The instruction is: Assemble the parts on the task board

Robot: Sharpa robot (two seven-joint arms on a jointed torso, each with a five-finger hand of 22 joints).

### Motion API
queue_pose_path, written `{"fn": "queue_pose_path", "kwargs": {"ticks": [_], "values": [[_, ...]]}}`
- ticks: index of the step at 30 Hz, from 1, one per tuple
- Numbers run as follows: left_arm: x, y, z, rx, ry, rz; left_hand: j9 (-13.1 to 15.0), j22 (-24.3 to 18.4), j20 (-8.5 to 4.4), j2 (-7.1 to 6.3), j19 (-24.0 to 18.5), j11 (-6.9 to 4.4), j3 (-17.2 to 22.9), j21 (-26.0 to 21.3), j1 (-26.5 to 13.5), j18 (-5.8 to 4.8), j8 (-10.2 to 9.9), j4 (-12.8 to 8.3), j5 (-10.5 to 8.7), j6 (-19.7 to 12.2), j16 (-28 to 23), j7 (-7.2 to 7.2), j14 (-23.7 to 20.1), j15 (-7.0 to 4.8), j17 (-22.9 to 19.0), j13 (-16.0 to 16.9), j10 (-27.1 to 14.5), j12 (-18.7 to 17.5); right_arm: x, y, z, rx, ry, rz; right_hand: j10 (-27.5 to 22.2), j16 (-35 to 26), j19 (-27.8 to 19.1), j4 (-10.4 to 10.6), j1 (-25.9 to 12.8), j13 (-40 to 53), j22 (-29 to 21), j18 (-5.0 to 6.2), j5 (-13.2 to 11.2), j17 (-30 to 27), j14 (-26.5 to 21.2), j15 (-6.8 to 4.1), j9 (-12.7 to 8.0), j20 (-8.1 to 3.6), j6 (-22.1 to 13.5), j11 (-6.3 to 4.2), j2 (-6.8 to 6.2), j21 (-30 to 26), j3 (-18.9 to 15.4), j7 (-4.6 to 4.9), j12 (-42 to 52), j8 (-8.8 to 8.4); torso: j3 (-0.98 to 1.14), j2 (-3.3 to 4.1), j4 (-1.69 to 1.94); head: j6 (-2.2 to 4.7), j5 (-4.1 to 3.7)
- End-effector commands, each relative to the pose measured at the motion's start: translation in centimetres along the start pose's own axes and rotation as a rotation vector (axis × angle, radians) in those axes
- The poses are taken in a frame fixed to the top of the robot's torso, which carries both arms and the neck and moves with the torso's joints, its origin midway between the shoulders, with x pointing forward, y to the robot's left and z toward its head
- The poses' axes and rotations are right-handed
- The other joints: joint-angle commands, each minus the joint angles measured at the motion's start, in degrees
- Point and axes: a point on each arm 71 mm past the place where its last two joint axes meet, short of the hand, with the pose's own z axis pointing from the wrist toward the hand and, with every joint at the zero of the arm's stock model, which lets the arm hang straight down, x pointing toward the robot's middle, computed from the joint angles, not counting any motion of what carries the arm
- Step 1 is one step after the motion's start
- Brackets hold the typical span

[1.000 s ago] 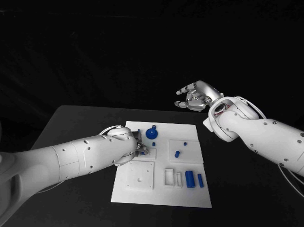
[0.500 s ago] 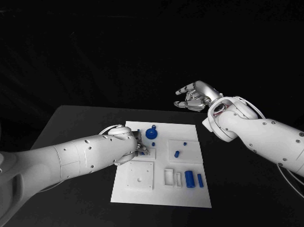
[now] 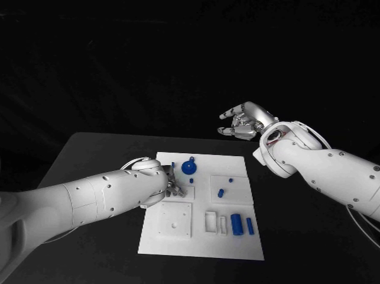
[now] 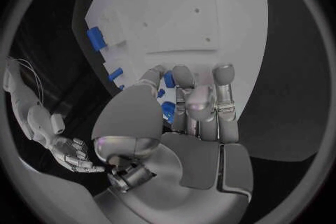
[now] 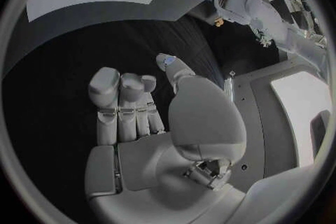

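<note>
Board: I see the white flat task board (image 3: pixel 203 204) mid-bench.
Left hand (image 3: pixel 171 186): fingers (image 4: pixel 224 75) pressed down by small blue plastic parts (image 4: pixel 168 111); whether they grasp one, I cannot tell.
Right hand (image 3: pixel 245 120): raised, curled, empty.
Advice: I'd seat the part slowly, keeping it square.

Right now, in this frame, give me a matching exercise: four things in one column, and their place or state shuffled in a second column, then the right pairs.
Things:
1. left hand
2. right hand
3. round blue part
4. task board

Places or states:
A. raised beyond the table's far edge, holding nothing
B. white, lying flat in the middle of the black table
C. down on the board's left side, fingers at a small blue part
D. near the board's far edge

Pairs: 1-C, 2-A, 3-D, 4-B
</note>
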Motion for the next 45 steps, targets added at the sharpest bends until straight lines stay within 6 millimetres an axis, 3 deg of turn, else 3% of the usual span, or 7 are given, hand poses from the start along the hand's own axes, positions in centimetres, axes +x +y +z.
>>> {"fn": "queue_pose_path", "kwargs": {"ticks": [1, 11, 18, 23, 28, 33, 45], "values": [[0.4, 0.2, 0.0, 0.007, 0.022, -0.017, 0.19, 1.4, 0.22, -1.17, -0.32, 0.17, 0.09, -0.39, 0.24, 0.36, 0.78, 2.2, -1.03, -0.4, -0.41, 0.25, -0.45, 0.0, -0.4, -0.07, -0.18, 0.26, 0.1, -0.1, 0.0, 0.0, 0.009, -0.001, -0.21, -0.26, 2.06, -0.24, -0.3, -0.01, 6.41, 0.31, 0.51, 0.01, -0.05, 0.29, 0.02, 0.28, -0.38, -0.04, -0.18, -0.12, -0.05, 0.02, -0.02, -0.09, 0.0, 0.07, -0.02, -0.04, -0.03], [-0.2, 0.4, -0.6, 0.041, 0.031, -0.042, 0.13, 0.99, 0.54, -2.89, -1.3, 0.54, -4.71, -2.61, 0.48, 0.5, 1.72, 5.74, -2.13, -1.39, -0.83, 0.57, -1.35, 0.33, -1.95, -0.25, -1.14, 0.59, 0.0, -0.6, -0.1, 0.017, 0.006, 0.013, -0.46, -0.53, 2.0, -0.22, -0.37, -0.27, 6.36, 0.34, 0.6, -0.15, -0.13, 0.33, -0.04, 0.31, -1.42, 0.01, -0.26, -0.41, -0.11, 0.09, -0.38, -0.16, -0.07, -0.03, 0.11, 0.22, -0.11], [-1.5, 0.1, -1.3, 0.071, 0.032, -0.094, -0.07, 0.96, 0.7, -4.79, -1.5, 0.76, -7.52, -2.95, 0.26, 0.56, 1.87, 9.28, -10.41, -2.09, -1.02, 0.79, -1.85, 0.48, -2.83, -0.45, -1.61, 0.7, -0.2, -1.1, 0.0, 0.033, -0.003, 0.018, -1.13, -1.07, 1.88, -0.17, -0.24, -1.33, 6.23, 0.4, 0.63, -0.51, -0.3, 0.39, -0.08, 0.37, -3.06, 0.1, -0.34, -1.04, -0.29, 0.21, -1.73, -0.17, -0.12, -0.09, 0.08, 0.8, -0.12], [-2.3, 0.2, -1.8, 0.087, 0.06, -0.168, -0.35, 0.93, 0.92, -4.75, -1.81, 1.0, -9.33, -3.36, -0.3, 0.62, 1.83, 9.46, -12.13, -2.84, -1.25, 1.04, -2.52, 0.7, -3.93, -0.52, -2.23, 0.87, -0.2, -1.4, 0.0, 0.04, -0.003, 0.019, -1.15, -1.25, 1.85, -0.08, -0.19, -1.64, 6.18, 0.43, 0.62, -0.66, -0.31, 0.39, -0.09, 0.38, -3.08, 0.1, -0.33, -1.28, -0.37, 0.21, -2.0, -0.19, -0.13, 0.05, -0.04, 1.04, -0.09], [-4.3, 0.7, -2.2, 0.1, 0.063, -0.253, -2.84, 0.61, 1.3, -2.12, -2.58, 1.47, -8.03, -4.67, 0.16, 0.53, 0.69, 8.84, -10.61, -3.42, -2.41, 1.61, -3.87, 1.13, -6.5, -1.0, -3.16, 0.39, -0.2, -1.6, 0.0, 0.046, -0.002, 0.02, -1.14, -1.36, 1.86, 0.1, -0.21, -1.79, 6.15, 0.44, 0.65, -0.77, -0.26, 0.39, -0.08, 0.39, -2.96, 0.1, -0.25, -1.47, -0.43, 0.21, -2.03, -0.17, -0.04, 0.06, 0.06, 1.12, -0.16], [-6.7, 1.9, -1.9, 0.082, 0.045, -0.307, -8.4, 0.91, 1.56, 1.41, -2.37, 1.73, -9.12, -5.92, 0.29, 0.5, 1.94, 3.9, -4.3, -4.05, -2.45, 1.95, -4.53, 1.44, -7.83, -1.39, -3.69, 0.45, -0.2, -1.6, 0.0, 0.049, 0.0, 0.021, -1.12, -1.41, 1.88, 0.17, -0.25, -1.79, 6.15, 0.44, 0.65, -0.81, -0.26, 0.38, -0.07, 0.38, -2.75, 0.08, -0.15, -1.53, -0.38, 0.19, -1.99, -0.17, 0.06, 0.18, -0.09, 1.34, -0.11], [-10.0, 3.2, -0.5, 0.044, 0.035, -0.358, -19.54, 1.03, 2.13, 7.46, -2.28, 2.34, -12.94, -6.9, -0.19, 0.95, 1.23, -2.07, -1.04, -4.79, -2.15, 2.9, -5.32, 1.91, -9.36, -2.01, -4.33, 0.61, -0.2, -1.5, -0.1, 0.051, 0.0, 0.027, -0.94, -1.19, 2.01, 0.13, -0.3, -1.71, 6.21, 0.41, 0.65, -0.68, -0.16, 0.33, -0.05, 0.33, -2.07, 0.02, -0.1, -1.48, 0.54, 0.16, -1.58, -0.14, 0.16, 0.69, -0.19, 2.06, -0.13]]}}
